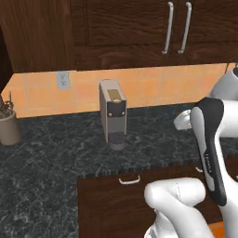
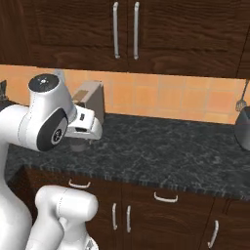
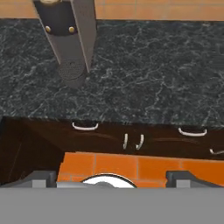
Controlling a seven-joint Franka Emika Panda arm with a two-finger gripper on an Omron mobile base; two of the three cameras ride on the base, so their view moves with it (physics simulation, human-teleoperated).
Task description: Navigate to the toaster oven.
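The toaster oven is out of view. My gripper point(image 3: 112, 179) points down over the floor in front of the dark stone counter point(image 3: 153, 74). Its two grey fingertips point(image 3: 41, 177) stand wide apart, open, with nothing between them. The white hand point(image 2: 84, 126) hangs in front of a tall grey coffee machine point(image 2: 92, 100), and its end pokes out from behind the forearm point(image 1: 183, 121).
The coffee machine point(image 1: 113, 114) stands against the orange tile backsplash, beside a wall outlet point(image 1: 62, 79). A grey utensil holder point(image 1: 8, 125) sits at the counter's left end, and a dark one point(image 2: 242, 127) at the right. Dark wood cabinets point(image 1: 139, 28) hang above; drawers point(image 1: 129, 180) lie below.
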